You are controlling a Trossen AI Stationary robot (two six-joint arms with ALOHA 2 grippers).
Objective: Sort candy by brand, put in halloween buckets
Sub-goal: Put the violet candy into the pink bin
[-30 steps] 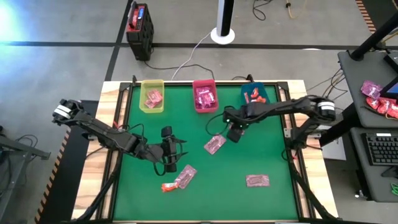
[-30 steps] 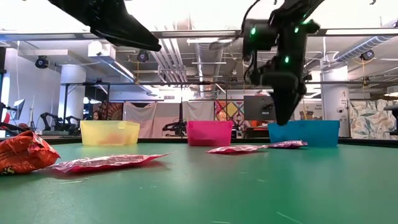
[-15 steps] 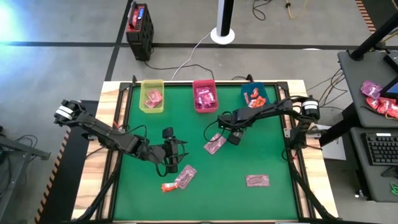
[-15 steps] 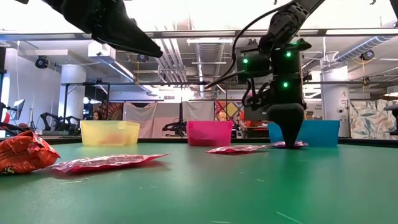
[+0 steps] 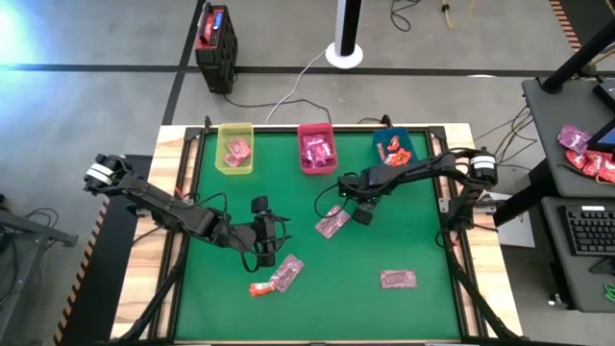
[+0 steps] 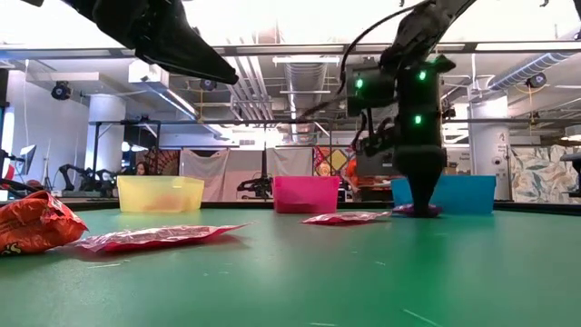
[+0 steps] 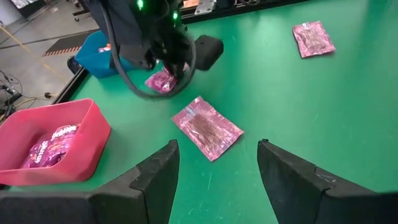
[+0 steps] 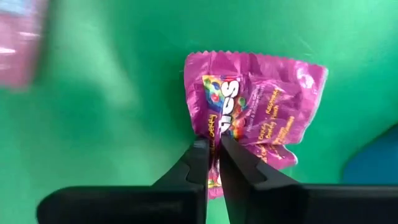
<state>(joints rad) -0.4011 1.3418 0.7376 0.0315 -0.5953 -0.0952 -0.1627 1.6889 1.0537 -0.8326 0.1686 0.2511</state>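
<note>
My right gripper (image 5: 361, 211) stands low over the green table near the blue-teal bin (image 5: 393, 146), shut on a magenta candy packet (image 8: 255, 124). That packet also shows in the left wrist view (image 7: 160, 81). My left gripper (image 7: 214, 180) is open and hovers above the table's middle (image 5: 263, 256), touching nothing. A paler pink packet (image 5: 332, 224) lies flat between the arms. Another pink packet (image 5: 286, 272) lies beside an orange-red one (image 5: 259, 287), and a third pink packet (image 5: 397, 279) lies apart. The yellow-green bin (image 5: 235, 147) and pink-red bin (image 5: 317, 147) hold candy. My right gripper pinches the magenta packet by a side edge (image 8: 210, 127) between its two fingertips (image 8: 199, 158). The fingers come from above, pointing down (image 6: 420, 195). The packet lies flat on the table, its crimped end (image 8: 249, 57) beyond the fingers.
The three bins stand in a row along the table's far edge. A black-and-red box (image 5: 213, 38) and a white pole base (image 5: 344, 53) are on the floor beyond the table. More candy lies on a side desk (image 5: 586, 154) at the right. Bare green mat shows at the near side.
My right gripper has moved down to the table and a little toward the table's left, ending over the magenta packet. My left arm has kept nearly still.
</note>
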